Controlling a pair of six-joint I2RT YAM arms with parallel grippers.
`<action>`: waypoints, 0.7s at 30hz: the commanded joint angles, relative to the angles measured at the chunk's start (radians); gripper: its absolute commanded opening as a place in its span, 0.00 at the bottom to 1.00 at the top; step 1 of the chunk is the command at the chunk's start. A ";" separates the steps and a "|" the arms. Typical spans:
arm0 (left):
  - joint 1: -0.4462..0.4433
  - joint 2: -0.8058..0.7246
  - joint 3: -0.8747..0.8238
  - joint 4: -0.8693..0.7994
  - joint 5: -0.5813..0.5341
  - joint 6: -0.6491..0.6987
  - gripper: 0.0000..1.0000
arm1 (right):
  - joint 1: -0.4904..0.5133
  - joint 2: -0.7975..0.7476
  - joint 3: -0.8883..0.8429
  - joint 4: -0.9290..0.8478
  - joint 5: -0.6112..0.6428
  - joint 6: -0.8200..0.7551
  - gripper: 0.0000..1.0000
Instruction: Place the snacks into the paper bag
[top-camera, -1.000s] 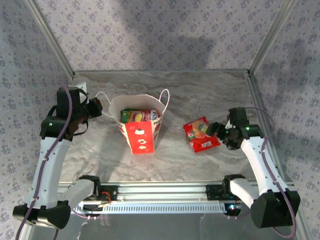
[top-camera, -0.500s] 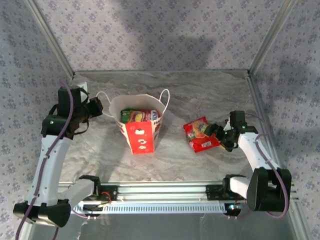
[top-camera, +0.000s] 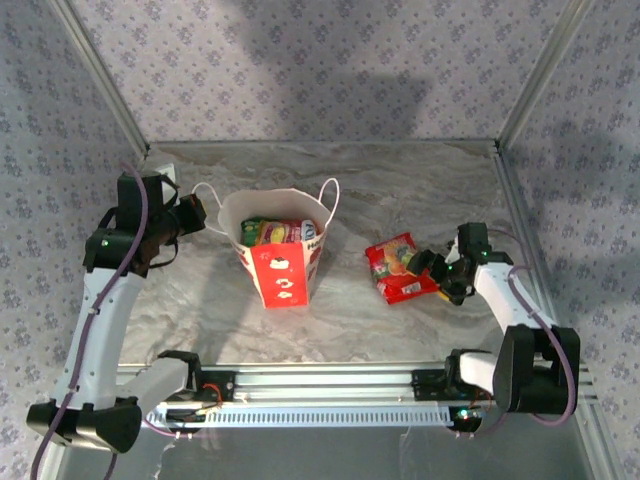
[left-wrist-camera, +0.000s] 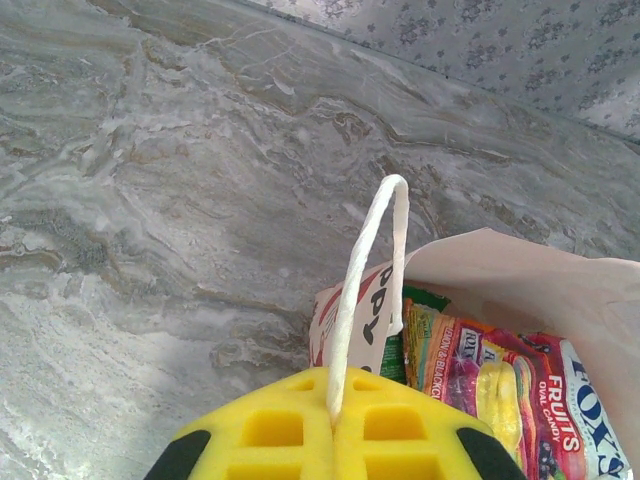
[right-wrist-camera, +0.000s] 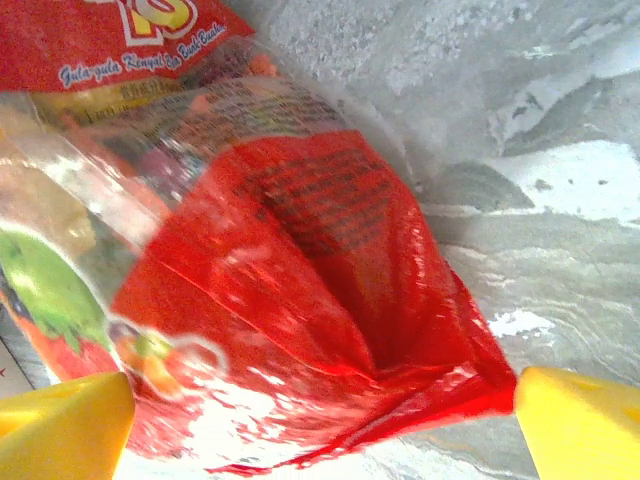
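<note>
The paper bag (top-camera: 281, 268), white with a red lower part, stands open left of the table's middle. Several snacks (top-camera: 272, 232) sit inside it, and their glossy packets (left-wrist-camera: 505, 375) show in the left wrist view beside the bag's wall (left-wrist-camera: 500, 275). My left gripper (top-camera: 196, 215) is shut on the bag's left cord handle (left-wrist-camera: 366, 265), pinched between the yellow fingers (left-wrist-camera: 270, 430). A red snack packet with fruit print (top-camera: 397, 268) lies flat on the right. My right gripper (top-camera: 433, 270) is open at its near-right end, and the packet's edge (right-wrist-camera: 300, 300) lies between the yellow fingertips (right-wrist-camera: 65, 425).
The bag's other cord handle (top-camera: 331, 196) arches over its right rim. A metal rail (top-camera: 320, 385) runs along the near edge between the arm bases. Patterned walls close in the marble table (top-camera: 400, 180) at the back and on both sides.
The right arm has come down and in toward the red packet, its jaws now on either side of the packet's end. The left gripper and the bag have stayed still.
</note>
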 joint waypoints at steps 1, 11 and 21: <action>-0.003 0.005 0.021 0.009 -0.006 0.008 0.02 | -0.003 -0.025 -0.007 -0.068 0.025 -0.021 1.00; -0.003 0.000 0.022 0.002 -0.007 0.010 0.02 | 0.015 0.020 -0.061 0.125 -0.062 0.029 1.00; -0.003 0.010 0.018 0.008 -0.005 0.004 0.02 | 0.038 0.052 -0.102 0.248 -0.084 0.076 1.00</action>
